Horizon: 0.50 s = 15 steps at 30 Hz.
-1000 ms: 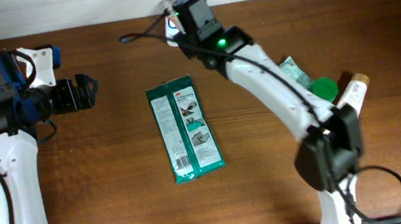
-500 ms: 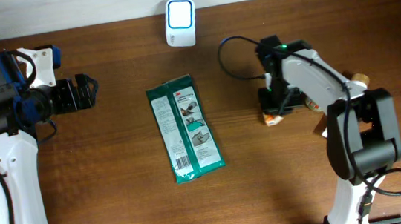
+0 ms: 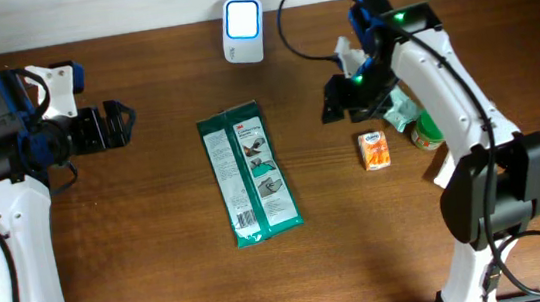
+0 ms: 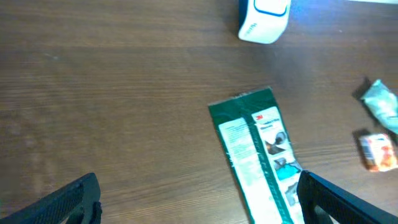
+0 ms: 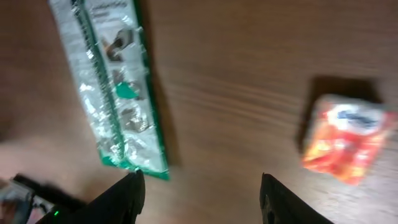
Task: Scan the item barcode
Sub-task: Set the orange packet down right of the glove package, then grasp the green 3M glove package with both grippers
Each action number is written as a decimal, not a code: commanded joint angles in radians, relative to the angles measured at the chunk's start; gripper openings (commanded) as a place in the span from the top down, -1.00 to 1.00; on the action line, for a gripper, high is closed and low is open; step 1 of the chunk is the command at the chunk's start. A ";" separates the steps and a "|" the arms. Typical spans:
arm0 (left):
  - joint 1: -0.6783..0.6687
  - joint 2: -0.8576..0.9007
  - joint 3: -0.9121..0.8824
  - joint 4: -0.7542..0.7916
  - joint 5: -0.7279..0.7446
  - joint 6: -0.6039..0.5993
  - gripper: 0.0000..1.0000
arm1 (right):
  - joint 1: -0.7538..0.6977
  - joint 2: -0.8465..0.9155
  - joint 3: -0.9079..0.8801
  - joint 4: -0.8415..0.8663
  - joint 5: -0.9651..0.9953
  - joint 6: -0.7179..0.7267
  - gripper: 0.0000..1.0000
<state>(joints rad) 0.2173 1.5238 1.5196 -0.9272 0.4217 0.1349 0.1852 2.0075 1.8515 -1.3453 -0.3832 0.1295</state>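
One brown wooden table (image 3: 163, 283) carries everything. Two white arms work over it: the left arm (image 3: 7, 229) stands along the left edge, and the right arm (image 3: 455, 91) rises from the near right corner, arches toward the far side and bends back toward the middle.

Next in size is a long green packet (image 3: 249, 175), lying flat near the table's centre with its printed face up and its far end tipped slightly left. The left claw (image 3: 124, 124) hangs well to the left of that packet, pointing toward it. Its fingers are spread as wide as they go, with nothing between them.

The right claw (image 3: 333, 101) hovers right of the packet's far end. In its wrist view the two fingers stand apart over bare wood and grip nothing.

A white scanner (image 3: 241, 18) with a pale blue window sits at the far edge, beyond the packet.

Beside the right arm lie a crumpled teal pouch (image 3: 401, 109) and a round green-topped container (image 3: 435, 126), partly hidden.

Smallest is the orange carton (image 3: 374, 149), resting on the table just nearward and to the right of the right claw, clear of its fingers and close to the green-topped container.
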 commanded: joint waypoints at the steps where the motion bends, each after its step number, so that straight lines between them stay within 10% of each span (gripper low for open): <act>1: 0.002 -0.012 0.007 -0.009 0.121 0.009 -0.98 | 0.058 -0.002 -0.039 0.038 -0.043 0.010 -0.18; 3: 0.001 -0.011 0.007 -0.012 0.151 0.009 -0.86 | 0.080 -0.002 -0.072 0.080 -0.044 0.010 -0.18; 5: -0.023 0.012 0.004 -0.013 0.149 -0.048 0.72 | 0.081 -0.002 -0.097 0.113 -0.043 0.024 -0.18; 6: -0.051 0.035 -0.003 -0.013 0.147 -0.129 1.00 | 0.081 -0.002 -0.102 0.124 -0.043 0.035 -0.15; 15: -0.198 0.379 -0.092 0.008 0.222 -0.280 1.00 | 0.083 -0.002 -0.272 0.348 -0.204 0.071 0.23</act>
<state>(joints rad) 0.0357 1.8229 1.4376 -0.9344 0.5922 -0.1226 0.2665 2.0075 1.6470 -1.0481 -0.4797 0.1925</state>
